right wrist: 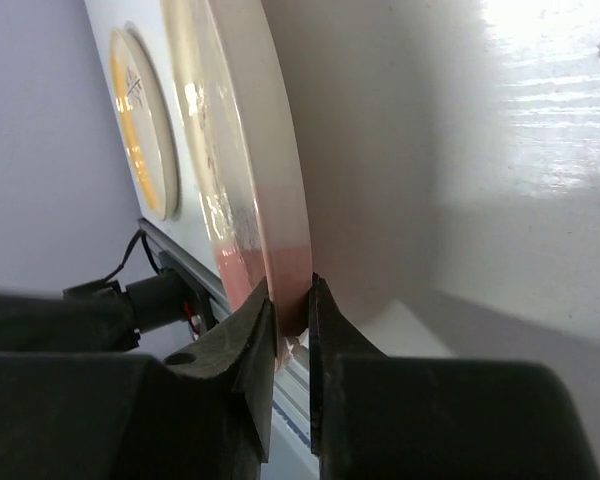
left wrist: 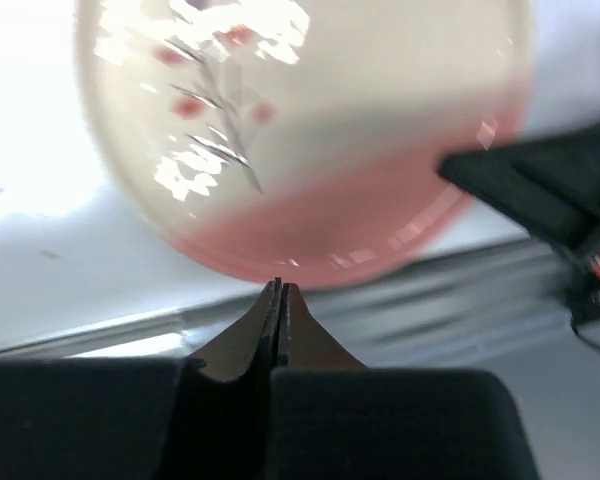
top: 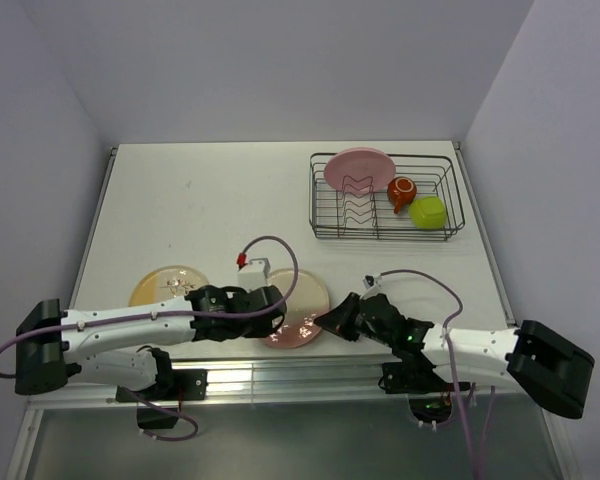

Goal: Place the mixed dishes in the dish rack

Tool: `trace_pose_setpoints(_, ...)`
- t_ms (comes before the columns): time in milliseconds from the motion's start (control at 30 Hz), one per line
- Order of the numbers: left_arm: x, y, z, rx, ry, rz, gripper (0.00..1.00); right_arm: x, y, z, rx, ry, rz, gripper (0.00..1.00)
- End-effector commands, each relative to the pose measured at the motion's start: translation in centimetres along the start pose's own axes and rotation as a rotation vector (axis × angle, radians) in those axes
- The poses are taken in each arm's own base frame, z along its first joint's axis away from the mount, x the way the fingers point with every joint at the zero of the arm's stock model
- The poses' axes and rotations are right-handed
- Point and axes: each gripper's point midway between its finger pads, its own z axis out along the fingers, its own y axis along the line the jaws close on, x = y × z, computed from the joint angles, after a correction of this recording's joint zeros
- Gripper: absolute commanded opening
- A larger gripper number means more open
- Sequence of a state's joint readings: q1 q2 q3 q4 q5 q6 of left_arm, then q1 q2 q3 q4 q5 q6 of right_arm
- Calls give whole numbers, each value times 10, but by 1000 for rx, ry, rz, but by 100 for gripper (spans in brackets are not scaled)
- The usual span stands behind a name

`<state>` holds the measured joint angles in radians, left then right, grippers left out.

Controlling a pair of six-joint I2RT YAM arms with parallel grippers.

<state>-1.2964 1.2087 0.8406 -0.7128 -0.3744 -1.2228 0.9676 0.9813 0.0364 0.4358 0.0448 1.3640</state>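
**Right gripper clamped on plate rim; left gripper shut and empty**

1. Right gripper: the two fingers straddle the near rim of the pink-and-cream plate, one finger above the rim and one below. The jaws are closed onto the rim at its pink band. In the right wrist view the plate is seen edge-on, with a shadow under it on the table.

2. Left gripper: the jaws are pressed together with nothing between them. The fingertips are not touching the same plate. How far they are from it cannot be told.

3. Pink-and-cream plate: in the top view it lies at the near edge of the table, between the two grippers. The left gripper is on its left side and the right gripper on its right.

4. Yellow-and-cream plate: it lies flat on the table to the left of the pink-and-cream plate, apart from it and partly covered by the left arm.

5. Dish rack: it stands at the far right of the table, well apart from both grippers. It contains:
   - the plain pink plate, in the back left part by the dividers;
   - the orange-red cup, near the middle;
   - the lime-green bowl, just beside the cup on its right.
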Motion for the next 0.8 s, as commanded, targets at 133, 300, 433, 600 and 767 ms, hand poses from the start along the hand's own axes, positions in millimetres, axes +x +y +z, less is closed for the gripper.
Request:
trace_pose_setpoints(133, -54, 40, 0, -85, -115, -88, 33, -23, 57, -21, -148, -89, -81, 0)
trace_pose_setpoints(300, -78, 59, 13, -131, -125, -98, 40, -25, 55, -35, -134, -93, -103, 0)
trace_pose_setpoints(433, -80, 59, 32, -124, -98, -89, 44, -22, 59, -40, -155, -73, -99, 0)
trace_pose_setpoints(600, -82, 58, 55, -112, -76, -78, 45, -22, 65, -43, -173, -70, -100, 0)
trace_pose_setpoints(767, -81, 58, 73, -106, -51, -70, 41, -22, 69, -43, -188, -68, -105, 0)
